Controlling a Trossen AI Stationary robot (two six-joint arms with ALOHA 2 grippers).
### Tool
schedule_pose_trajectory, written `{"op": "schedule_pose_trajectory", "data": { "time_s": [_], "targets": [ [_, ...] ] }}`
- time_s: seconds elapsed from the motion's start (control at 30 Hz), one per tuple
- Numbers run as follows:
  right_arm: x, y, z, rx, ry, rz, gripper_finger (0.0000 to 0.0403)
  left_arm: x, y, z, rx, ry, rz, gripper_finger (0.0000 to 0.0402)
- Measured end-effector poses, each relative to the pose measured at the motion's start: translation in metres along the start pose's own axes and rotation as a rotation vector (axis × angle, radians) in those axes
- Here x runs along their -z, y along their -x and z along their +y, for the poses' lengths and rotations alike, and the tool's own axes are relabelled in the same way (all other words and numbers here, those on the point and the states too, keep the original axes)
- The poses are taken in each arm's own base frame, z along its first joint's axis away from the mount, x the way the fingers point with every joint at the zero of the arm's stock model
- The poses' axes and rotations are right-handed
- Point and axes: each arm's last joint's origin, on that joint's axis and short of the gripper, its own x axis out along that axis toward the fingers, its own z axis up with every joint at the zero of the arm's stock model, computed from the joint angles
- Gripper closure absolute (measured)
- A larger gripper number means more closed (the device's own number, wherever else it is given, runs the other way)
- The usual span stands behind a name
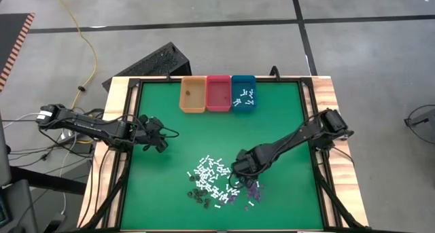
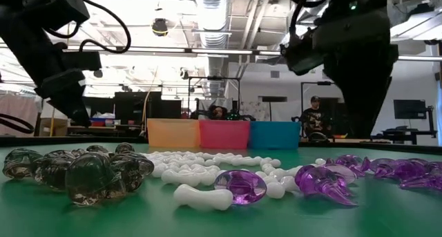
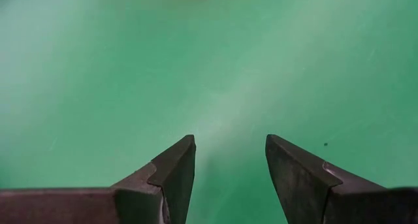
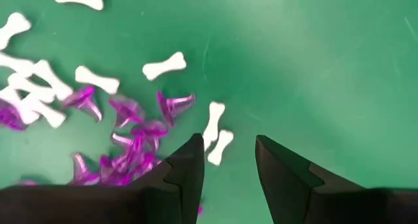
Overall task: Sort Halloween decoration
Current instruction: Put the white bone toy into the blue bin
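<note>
The Halloween decoration (image 1: pixel 216 177) lies loose on the green mat near its front edge: white bone pieces (image 4: pixel 163 66), purple pieces (image 4: pixel 134 136) and dark translucent pieces (image 2: pixel 90 169). My right gripper (image 4: pixel 228 160) points down over the pile's right side, open, with two white bones between its fingers. The purple pieces lie just beside one finger. In the high view this gripper (image 1: pixel 243 166) stands at the pile's right edge. My left gripper (image 3: pixel 230 160) hangs open over bare mat at the table's left (image 1: pixel 158 136).
Three bins stand side by side at the mat's far edge: orange (image 1: pixel 192 95), pink (image 1: pixel 219 94) and blue (image 1: pixel 243 92); the blue one holds several white pieces. Bare mat lies between the bins and the pile. A person shows in the room beyond (image 2: pixel 315 116).
</note>
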Motion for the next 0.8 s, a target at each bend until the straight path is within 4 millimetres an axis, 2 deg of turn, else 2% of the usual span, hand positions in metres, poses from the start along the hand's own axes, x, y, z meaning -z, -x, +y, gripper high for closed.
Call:
{"op": "schedule_pose_trajectory", "data": {
  "time_s": [0.17,0.27,0.43,0.6,0.7,0.8],
  "targets": [
    [-0.007,-0.004,0.002,-0.024,0.014,-0.025,0.0237,-0.001,0.000,-0.001,0.010,-0.010,-0.013,0.0223],
    [-0.005,-0.012,-0.001,-0.006,0.014,-0.012,0.0237,-0.001,0.000,-0.001,0.008,-0.013,-0.010,0.0223],
    [0.000,-0.031,-0.002,-0.071,-0.006,0.009,0.0237,-0.001,0.000,-0.001,0.009,-0.013,-0.010,0.0223],
    [0.002,-0.035,-0.005,-0.083,-0.009,0.020,0.0238,-0.001,0.000,-0.001,0.008,-0.012,-0.009,0.0223],
    [0.002,-0.035,-0.005,-0.081,-0.009,0.021,0.0252,-0.001,0.000,-0.001,0.008,-0.012,-0.009,0.0223],
    [0.002,-0.036,-0.006,-0.075,-0.011,0.024,0.0286,-0.001,0.000,-0.001,0.008,-0.011,-0.009,0.0223]
  ]
}}
